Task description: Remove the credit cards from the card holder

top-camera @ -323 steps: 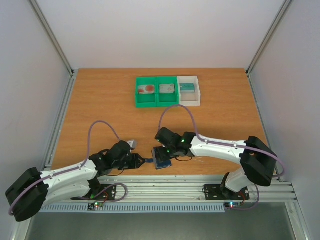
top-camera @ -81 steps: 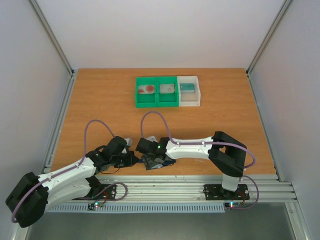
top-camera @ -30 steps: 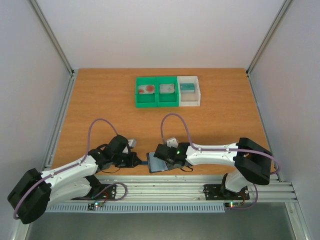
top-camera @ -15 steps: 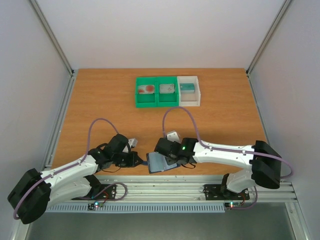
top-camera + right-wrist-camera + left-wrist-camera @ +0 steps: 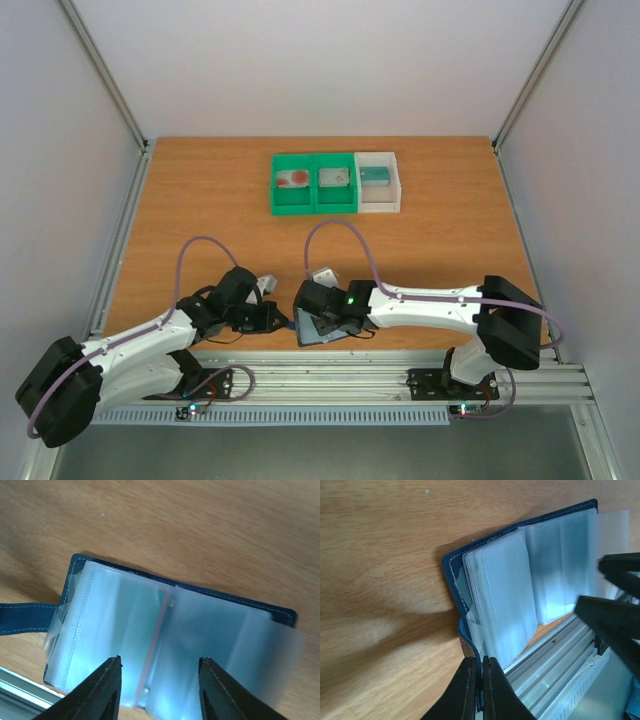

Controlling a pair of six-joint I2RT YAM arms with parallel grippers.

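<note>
Flat navy stitched holder (image 5: 310,333) lies open at the wood worktop (image 5: 200,220)'s 6 o'clock edge, long axis 9-to-3, glossy clear sleeves (image 5: 115,630) up — left end effector (image 5: 480,661) pinches its strap (image 5: 22,617), right end effector (image 5: 160,658) gapes above

Place: we see a robotics lab cell.
Enclosure: white panels (image 5: 320,60), aluminium struts (image 5: 105,70).
Counter: wooden counter (image 5: 220,220), left arm (image 5: 130,345) and right arm (image 5: 430,305) bolted on a rail (image 5: 330,375).
</note>
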